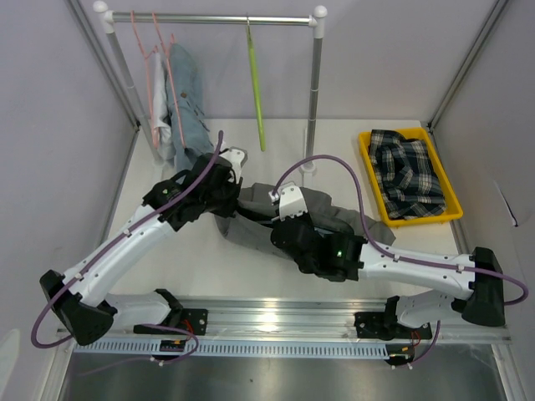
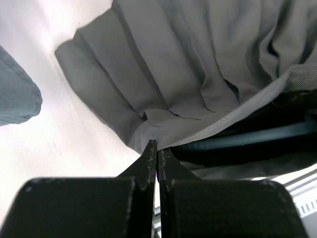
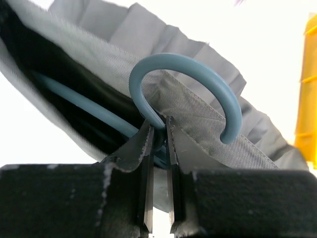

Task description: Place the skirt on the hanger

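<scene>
Pale lilac-grey walls close in the back and both sides, evenly lit. 2 slanted metal struts run up the back corners. A white tabletop fills the middle, so bright that it washes out in both wrist views. At its far end stands a clothes rail, a metal bar between 2 white corner joints. An aluminium track lines the near edge, with glare at its middle.

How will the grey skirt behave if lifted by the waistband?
Probably floppy: the grey skirt lies in soft pleats and drapes over the blue hanger. Likely light, since the left gripper pinches just its edge. It may slide along the hanger, held by the right gripper.
</scene>
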Available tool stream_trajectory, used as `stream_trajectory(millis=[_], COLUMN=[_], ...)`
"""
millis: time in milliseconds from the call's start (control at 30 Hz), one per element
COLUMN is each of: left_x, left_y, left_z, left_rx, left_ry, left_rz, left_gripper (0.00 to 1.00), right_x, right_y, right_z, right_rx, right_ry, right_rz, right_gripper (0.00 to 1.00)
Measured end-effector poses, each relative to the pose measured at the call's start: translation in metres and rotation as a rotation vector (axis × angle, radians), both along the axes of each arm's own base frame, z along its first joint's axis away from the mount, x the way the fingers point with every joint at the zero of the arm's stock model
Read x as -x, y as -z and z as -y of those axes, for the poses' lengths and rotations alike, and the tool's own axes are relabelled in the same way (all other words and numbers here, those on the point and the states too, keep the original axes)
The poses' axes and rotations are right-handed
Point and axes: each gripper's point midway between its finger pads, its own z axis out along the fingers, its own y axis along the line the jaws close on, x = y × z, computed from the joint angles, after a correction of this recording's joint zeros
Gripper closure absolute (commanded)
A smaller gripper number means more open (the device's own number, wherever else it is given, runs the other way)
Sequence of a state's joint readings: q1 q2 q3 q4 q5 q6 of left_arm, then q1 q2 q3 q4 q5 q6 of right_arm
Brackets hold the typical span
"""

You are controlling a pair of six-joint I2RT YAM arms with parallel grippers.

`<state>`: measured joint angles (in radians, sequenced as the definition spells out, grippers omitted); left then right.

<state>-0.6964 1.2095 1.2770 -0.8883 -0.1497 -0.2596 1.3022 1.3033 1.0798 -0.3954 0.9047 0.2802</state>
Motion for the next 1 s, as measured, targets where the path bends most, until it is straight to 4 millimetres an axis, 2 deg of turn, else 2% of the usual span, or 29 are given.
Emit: stream_trajectory(millis=[233, 333, 467, 567, 633, 667, 767, 1000], left_x=[0.008, 0.011, 0.015, 0.016, 0.019, 0.021, 0.025, 0.035], left_y=[-0.027, -0.041, -0.071, -0.094, -0.103, -0.106, -0.113, -0.131], left_z=[0.011, 0.012, 0.013, 0.012, 0.011, 0.01, 0.009, 0.003], left_rx=[0.081, 0.103, 0.154, 0.196, 0.216, 0.225, 0.244, 0.28], left_ry=[0.047, 0.059, 0.067, 0.071, 0.074, 0.077, 0.084, 0.109], left_rz=[0.028, 0.041, 0.084, 0.131, 0.151, 0.156, 0.168, 0.229], left_gripper=[1.0, 0.95, 0.93, 0.77, 0.69, 0.61, 0.49, 0.36], right_x=[-0.007, -0.008, -0.01, -0.008, -0.006, -0.004, -0.001, 0.004], right_y=[-0.027, -0.041, -0.074, -0.108, -0.123, -0.127, -0.132, -0.134], right_z=[0.001, 0.0, -0.001, -0.007, -0.009, -0.01, -0.012, -0.012], right_rx=[-0.009, -0.03, -0.078, -0.133, -0.157, -0.161, -0.158, -0.162], right_ry=[0.008, 0.0, -0.01, -0.03, -0.043, -0.049, -0.068, -0.101], right_rz=[0.02, 0.031, 0.057, 0.09, 0.104, 0.109, 0.117, 0.111], right_gripper=[1.0, 1.0, 1.0, 1.0, 1.0, 1.0, 1.0, 1.0])
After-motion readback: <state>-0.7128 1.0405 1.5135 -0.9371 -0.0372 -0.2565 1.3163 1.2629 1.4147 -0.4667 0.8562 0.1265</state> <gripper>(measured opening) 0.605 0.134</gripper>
